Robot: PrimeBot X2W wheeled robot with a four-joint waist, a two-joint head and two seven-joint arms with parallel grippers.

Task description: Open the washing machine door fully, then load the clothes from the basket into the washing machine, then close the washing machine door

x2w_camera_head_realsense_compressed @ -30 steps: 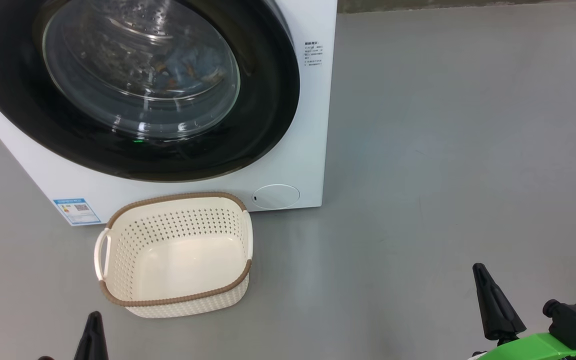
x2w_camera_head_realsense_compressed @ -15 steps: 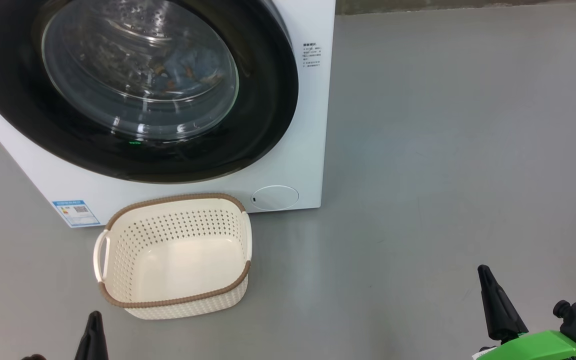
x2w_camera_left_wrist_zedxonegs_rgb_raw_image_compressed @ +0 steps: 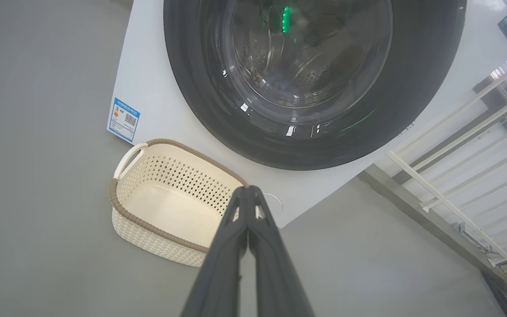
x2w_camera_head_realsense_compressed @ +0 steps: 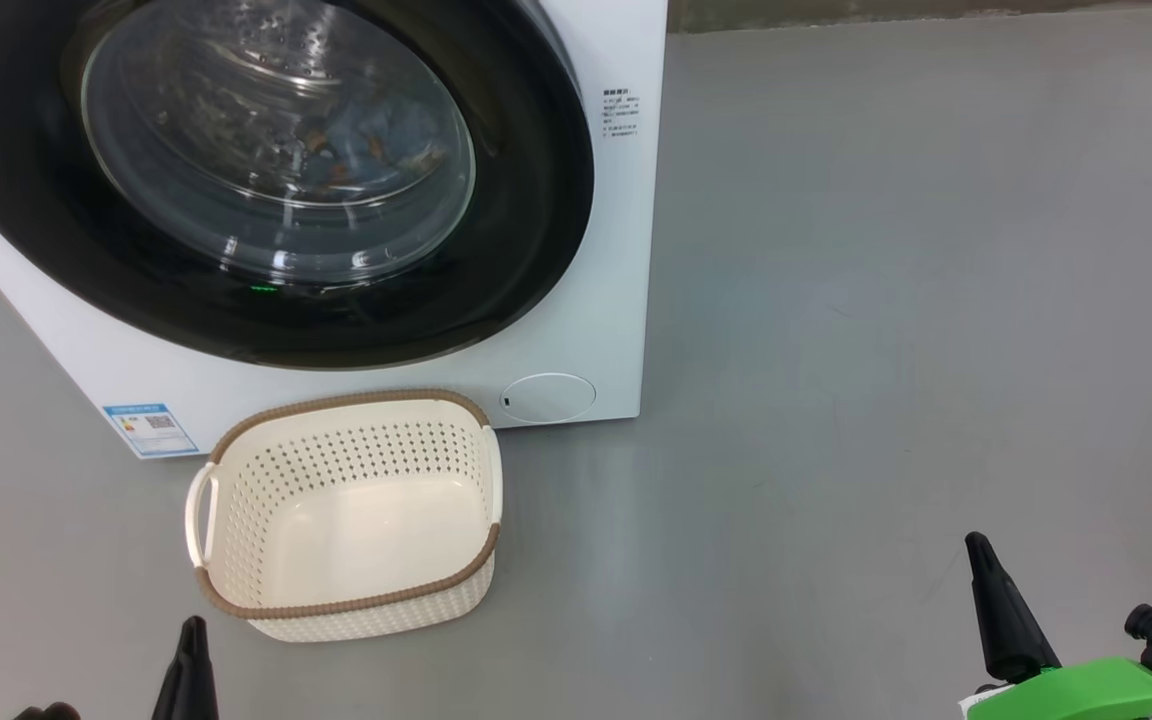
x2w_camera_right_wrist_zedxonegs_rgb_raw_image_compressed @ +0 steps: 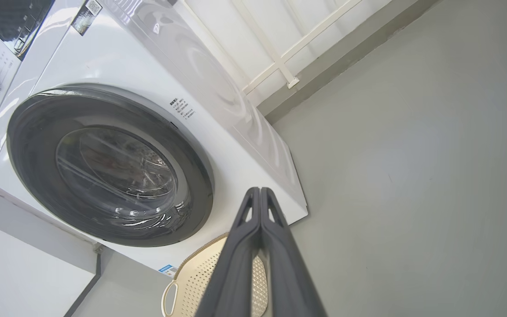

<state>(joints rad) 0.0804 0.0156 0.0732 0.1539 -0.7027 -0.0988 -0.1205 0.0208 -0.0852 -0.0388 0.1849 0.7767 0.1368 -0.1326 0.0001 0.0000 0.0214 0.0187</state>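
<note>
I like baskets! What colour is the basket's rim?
Brown, on the cream basket; the head view shows it best.

Washing machine (x2w_camera_head_realsense_compressed: 596,300): we find it standing on the floor (x2w_camera_head_realsense_compressed: 886,350), to our left and ahead, with open floor to its right.
Washing machine door (x2w_camera_head_realsense_compressed: 526,250): it sits closed in the machine's front.
Clothes (x2w_camera_head_realsense_compressed: 376,135): we see them inside the drum, behind the door's glass.
Basket (x2w_camera_head_realsense_compressed: 346,610): on the floor just before the machine, below the door.
Flap (x2w_camera_head_realsense_compressed: 548,396): low on the machine's front, just behind the basket's right rear corner.
Sticker (x2w_camera_head_realsense_compressed: 148,428): low on the front, behind and left of the basket.
Left gripper (x2w_camera_head_realsense_compressed: 192,640): nearest us, just before the basket's left front corner and apart from it.
Right gripper (x2w_camera_head_realsense_compressed: 981,560): over open floor, well apart to the basket's right.
Railing (x2w_camera_left_wrist_zedxonegs_rgb_raw_image_compressed: 464,176): against the wall behind the machine.
</note>
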